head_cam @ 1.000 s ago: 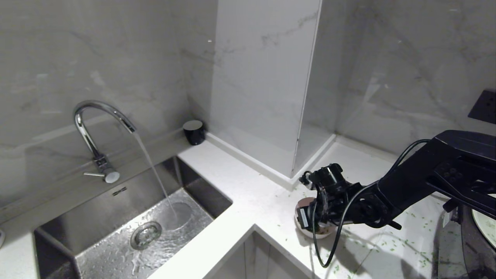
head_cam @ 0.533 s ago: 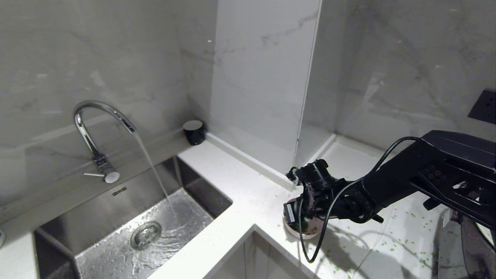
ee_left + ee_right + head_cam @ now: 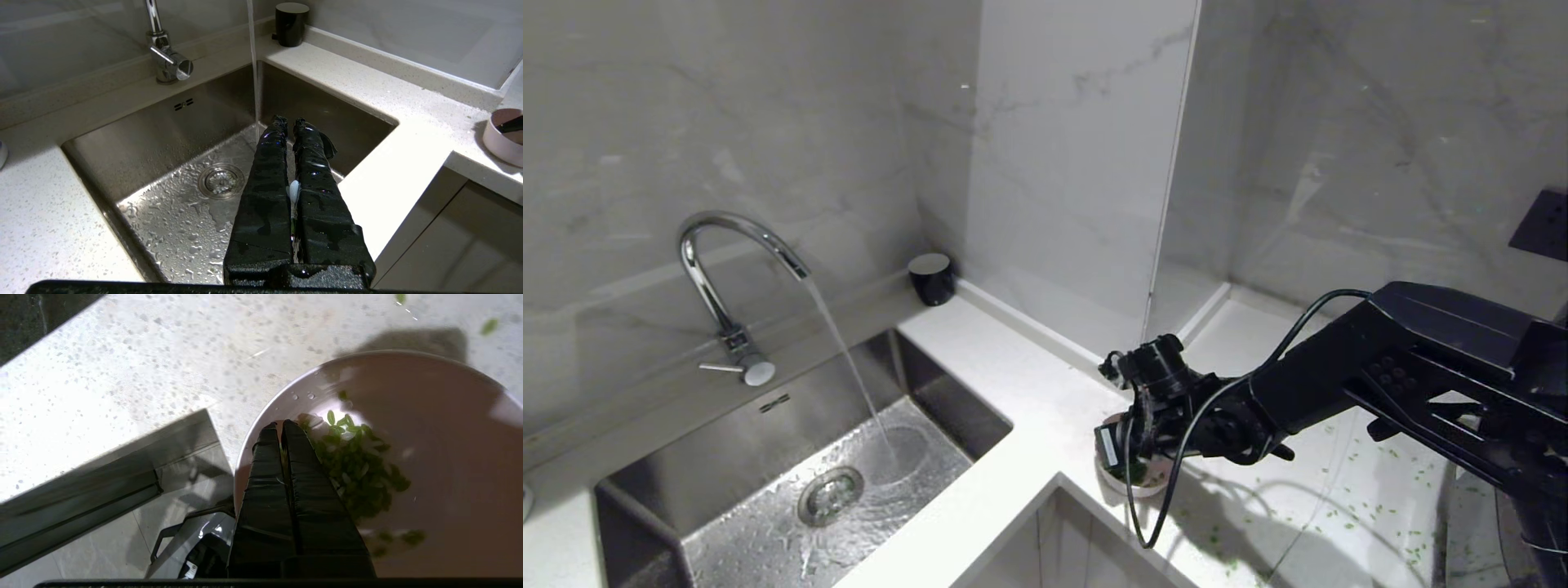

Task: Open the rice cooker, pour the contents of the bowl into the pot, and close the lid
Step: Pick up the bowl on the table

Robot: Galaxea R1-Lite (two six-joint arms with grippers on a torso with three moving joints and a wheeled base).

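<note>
Since a second ago your right gripper (image 3: 282, 424) has carried the bowl (image 3: 1145, 487) leftward along the bench (image 3: 1029, 392), from mid-counter toward the front corner beside the sink (image 3: 792, 490); the faucet and the cup have not shifted, so the camera held steady. You have the right gripper's fingers pressed together on the bowl's near wall, one finger inside and one outside, with the rim pinched between them. In the right wrist view the bowl is pink with a pale inside, and the contents (image 3: 359, 465), chopped green bits, lie heaped just beside the fingertips, a few stragglers nearer the camera. The bowl sits at the very edge of the bench, just above the cabinet front. More green bits (image 3: 1372, 506) are scattered over the bench to the right, under your right arm. Your left gripper (image 3: 291, 121) hangs over the sink, fingers wet and drawn together with nothing between them but a small white fleck. The faucet (image 3: 727, 269) is running, its stream falling near the drain (image 3: 830, 495). A black cup (image 3: 930, 278) stands at the back corner of the bench against the wall.
</note>
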